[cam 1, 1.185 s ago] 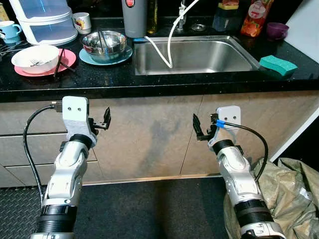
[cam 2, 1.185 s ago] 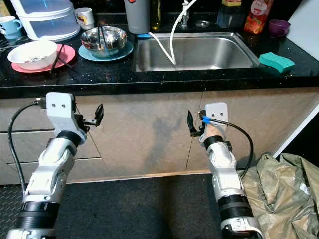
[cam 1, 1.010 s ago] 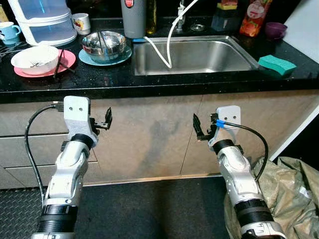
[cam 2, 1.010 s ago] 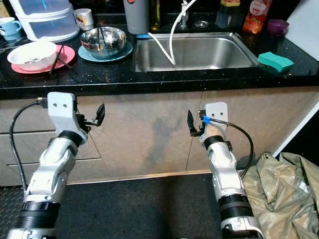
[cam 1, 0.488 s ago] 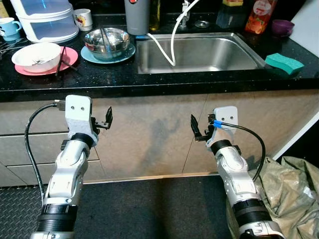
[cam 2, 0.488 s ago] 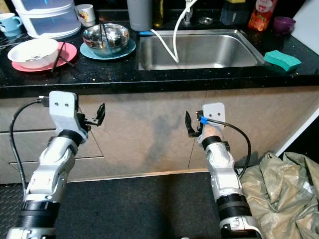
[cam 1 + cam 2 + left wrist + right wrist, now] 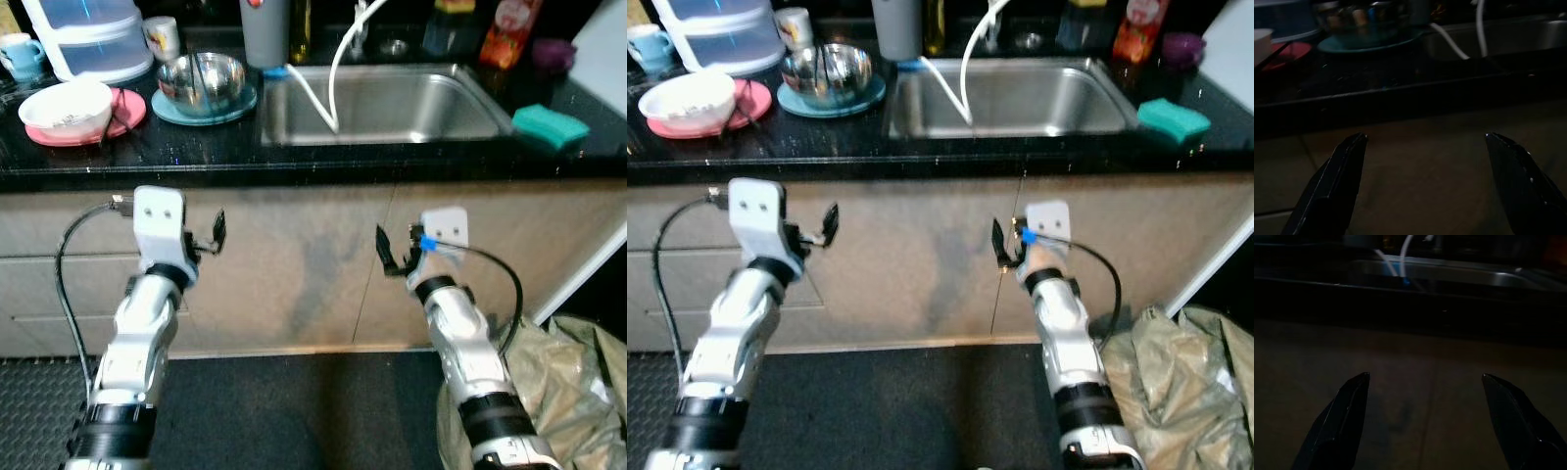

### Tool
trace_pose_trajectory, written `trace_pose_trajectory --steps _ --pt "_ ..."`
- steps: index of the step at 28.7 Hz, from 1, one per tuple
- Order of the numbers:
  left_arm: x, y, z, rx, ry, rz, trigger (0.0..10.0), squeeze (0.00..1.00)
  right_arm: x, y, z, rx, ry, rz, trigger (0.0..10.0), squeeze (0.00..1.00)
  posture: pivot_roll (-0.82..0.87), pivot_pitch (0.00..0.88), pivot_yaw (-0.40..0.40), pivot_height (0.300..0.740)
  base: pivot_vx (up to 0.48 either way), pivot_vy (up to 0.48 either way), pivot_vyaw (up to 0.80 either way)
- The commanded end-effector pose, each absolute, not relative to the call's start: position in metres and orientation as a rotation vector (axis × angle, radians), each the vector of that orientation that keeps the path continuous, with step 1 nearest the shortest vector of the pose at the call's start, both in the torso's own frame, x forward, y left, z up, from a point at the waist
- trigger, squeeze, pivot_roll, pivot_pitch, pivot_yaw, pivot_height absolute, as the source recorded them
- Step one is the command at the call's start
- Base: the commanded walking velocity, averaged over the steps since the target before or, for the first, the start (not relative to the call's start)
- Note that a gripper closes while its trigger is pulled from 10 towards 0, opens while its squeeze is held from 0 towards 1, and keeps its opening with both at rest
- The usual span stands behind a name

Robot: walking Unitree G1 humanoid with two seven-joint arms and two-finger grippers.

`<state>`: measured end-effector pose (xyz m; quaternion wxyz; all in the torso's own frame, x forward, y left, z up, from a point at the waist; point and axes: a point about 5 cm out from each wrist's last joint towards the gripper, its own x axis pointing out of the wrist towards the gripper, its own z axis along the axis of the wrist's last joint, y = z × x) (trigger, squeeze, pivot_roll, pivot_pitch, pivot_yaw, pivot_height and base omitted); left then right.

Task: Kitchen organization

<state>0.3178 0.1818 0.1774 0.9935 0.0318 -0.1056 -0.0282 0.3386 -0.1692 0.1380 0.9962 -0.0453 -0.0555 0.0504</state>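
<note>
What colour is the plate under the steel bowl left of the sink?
Teal-blue: the round plate under the shiny steel bowl; clearest in the left eye view.

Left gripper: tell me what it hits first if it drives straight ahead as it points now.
Most likely the beige cabinet front below the black countertop edge. The left gripper is open and holds nothing; depth is uncertain.

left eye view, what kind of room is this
A home kitchen, by the look of it: a stainless sink set in a black countertop, used dishes such as a metal bowl beside it, and a green sponge at the right.
</note>
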Motion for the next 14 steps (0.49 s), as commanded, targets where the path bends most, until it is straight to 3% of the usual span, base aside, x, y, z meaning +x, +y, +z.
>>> trace_pose_trajectory --steps 1,6,12,14 --pt "0.3164 0.1857 0.1784 0.064 -0.217 -0.048 10.0 0.00 0.3373 -0.1692 0.1337 -0.088 -0.094 0.100 10.0 0.00 0.02 0.073 -0.030 0.740 0.000 0.000 0.00" --pt "0.3161 0.1871 0.1770 0.044 -0.207 -0.036 10.0 0.00 0.3372 -0.1687 0.1338 -0.088 -0.095 0.102 10.0 0.00 0.02 0.074 -0.031 0.740 0.000 0.000 0.00" --pt "0.3160 0.1869 0.1768 0.032 -0.204 -0.043 10.0 0.00 0.3373 -0.1691 0.1338 -0.091 -0.095 0.104 10.0 0.00 0.02 0.075 -0.032 0.740 0.000 0.454 0.00" --pt "0.3159 0.1869 0.1777 0.037 -0.213 -0.043 10.0 0.00 0.3374 -0.1691 0.1340 -0.091 -0.095 0.104 10.0 0.00 0.02 0.075 -0.033 0.740 0.000 0.000 0.00"
